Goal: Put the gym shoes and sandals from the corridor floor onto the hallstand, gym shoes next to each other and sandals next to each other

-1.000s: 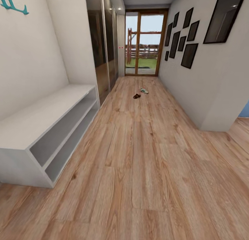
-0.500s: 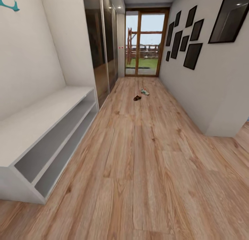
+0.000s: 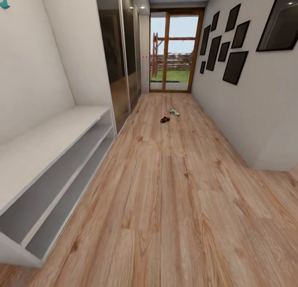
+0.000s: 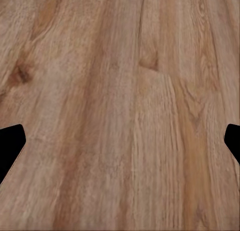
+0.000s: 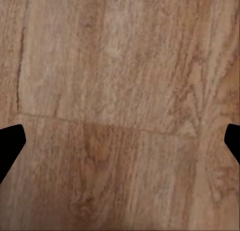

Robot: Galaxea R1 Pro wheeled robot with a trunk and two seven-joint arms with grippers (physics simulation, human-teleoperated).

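Far down the hall, at about 12 o'clock from the robot, a brown sandal (image 3: 164, 119) and a white and green gym shoe (image 3: 174, 112) lie on the corridor floor (image 3: 174, 204). They are near each other, with the gym shoe a bit farther away and toward 1 o'clock. They are too small to tell more, and the other sandal and other gym shoe cannot be made out. The hallstand (image 3: 45, 138) stands along the wall at about 9 to 10 o'clock, and its bench top and two low shelves hold no shoes. So it looks like the job is at the very start: the robot is on its way to the shoes and none has been picked up. The next move, I think, is to roll on down the hall until the shoes are close, then stop and bend low so an arm can reach the floor. Both arms seem to hang with the wrists pointing down at the bare planks. The left gripper (image 4: 120, 141) has its two dark fingers spread wide with nothing between them. The right gripper (image 5: 120, 141) is the same, spread wide and holding nothing.
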